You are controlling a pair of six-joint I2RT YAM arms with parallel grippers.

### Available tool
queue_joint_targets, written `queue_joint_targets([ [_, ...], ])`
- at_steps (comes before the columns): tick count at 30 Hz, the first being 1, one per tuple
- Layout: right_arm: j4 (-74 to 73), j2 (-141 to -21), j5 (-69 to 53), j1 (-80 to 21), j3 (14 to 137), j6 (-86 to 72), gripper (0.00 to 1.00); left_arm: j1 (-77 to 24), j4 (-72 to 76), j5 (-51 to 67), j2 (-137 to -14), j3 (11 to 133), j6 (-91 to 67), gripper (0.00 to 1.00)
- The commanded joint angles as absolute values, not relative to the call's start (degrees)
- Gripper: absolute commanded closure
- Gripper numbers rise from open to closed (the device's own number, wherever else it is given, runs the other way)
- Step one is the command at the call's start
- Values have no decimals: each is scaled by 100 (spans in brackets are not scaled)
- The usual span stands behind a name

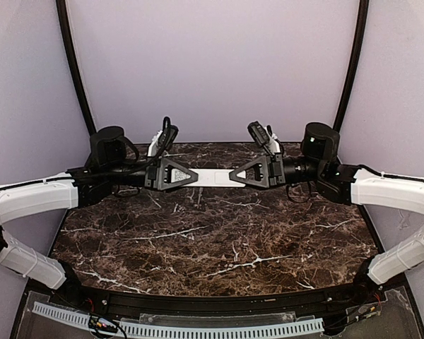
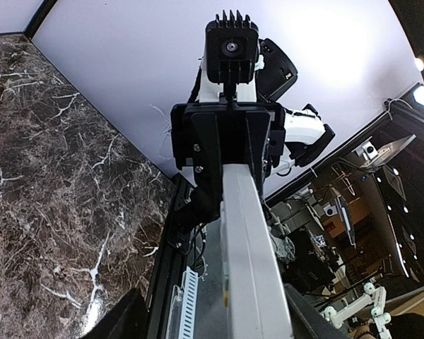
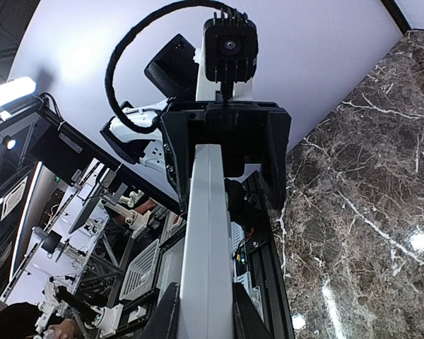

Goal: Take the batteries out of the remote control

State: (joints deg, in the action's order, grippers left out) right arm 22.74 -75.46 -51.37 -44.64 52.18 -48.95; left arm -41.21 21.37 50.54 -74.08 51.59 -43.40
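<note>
- Remote control (image 1: 213, 176) hangs level in the air above the marble table (image 1: 219, 240). It bridges my two arms, toward the far edge.
- Why it's up there, my guess: with one gripper at each end, the long body is off the surface and can be turned or worked on to reach the battery recess.
- My right gripper (image 1: 237, 174) is pressed together on the remote's right end. In the right wrist view its fingers (image 3: 168, 314) sit tight against both long edges, so that's a firm pinch.
- My left gripper (image 1: 191, 175) sits around the left end with the jaws partly spread.
- In the left wrist view, one left finger (image 2: 124, 318) stands clear of the remote's edge. The other looks just beside it, maybe touching.
- So the left straddles the remote and isn't clamped on it, as far as I can tell.
- I'd say the right side is carrying the remote at this moment.
- Batteries aren't visible in any view. I can't tell whether they're inside, which face has the recess, or whether a cover is on.
</note>
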Motion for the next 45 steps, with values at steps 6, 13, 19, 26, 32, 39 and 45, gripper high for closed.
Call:
queue_joint_targets([
  [6, 2285, -7656, -4948, -4570, 5253, -4695, 100, -4312, 2293, 5054, -7464, 5266, -4421, 48],
  [13, 2223, -7700, -4917, -4610, 5265, -4639, 100, -4384, 2379, 4969, -7519, 5265, -4468, 56],
  [19, 2213, -7665, -4833, -4623, 5226, -4610, 100, -4390, 2354, 4924, -7517, 5256, -4467, 63],
  [26, 2259, -7638, -4762, -4645, 5186, -4606, 100, -4393, 2325, 4898, -7504, 5251, -4484, 68],
  [32, 2342, -7639, -4698, -4658, 5125, -4619, 100, -4397, 2452, 4942, -7498, 5239, -4587, 89],
  [39, 2345, -7664, -4489, -4667, 5080, -4599, 100, -4401, 2535, 4940, -7436, 5209, -4643, 100],
  [45, 1920, -7642, -4159, -4668, 5227, -4370, 71, -4401, 1583, 4712, -7364, 5489, -4059, 99],
])
